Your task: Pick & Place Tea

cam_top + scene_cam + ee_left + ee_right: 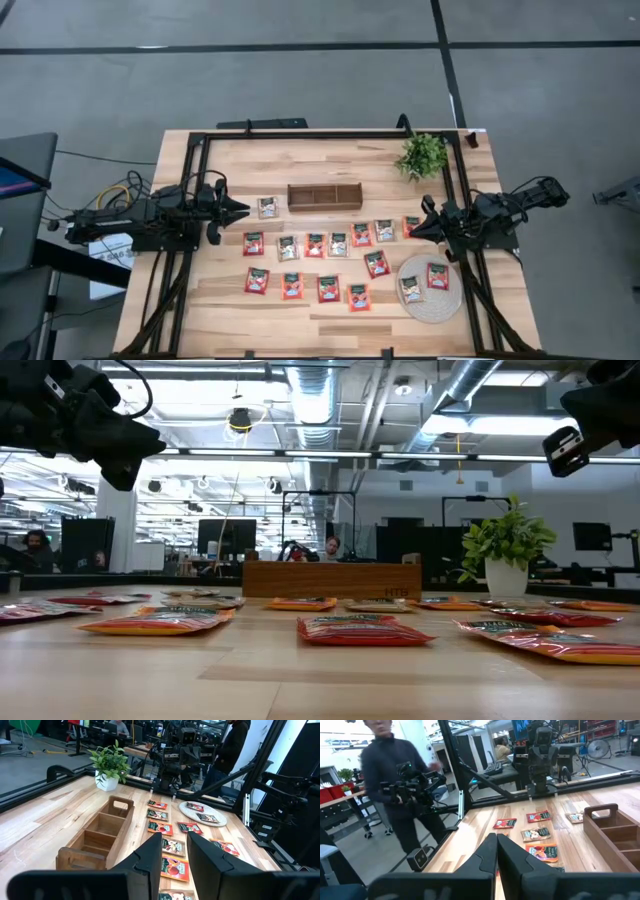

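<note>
Wooden surface (200, 300): tea sachets (315, 245) scattered in rows just in front of the wooden tray (324, 195), two on round mat (428, 300). Left end effector (240, 211) parted, empty, beside tray; right end effector (408, 228) clenched, empty, opposite side

Sachets (315, 245): we see mostly red ones, a few pale beige-grey, each with a dark green printed top
Wooden tray (324, 195): we find it dark brown from above, lighter honey-brown up close
Table (230, 300): pale wood in long strips of mixed tan tones
Round mat (428, 298): off-white, ringed weave
Plant (422, 155): bright green leaves; we see a white pot in the low view
Arms: we see both black
Floor: grey with dark lines
</note>
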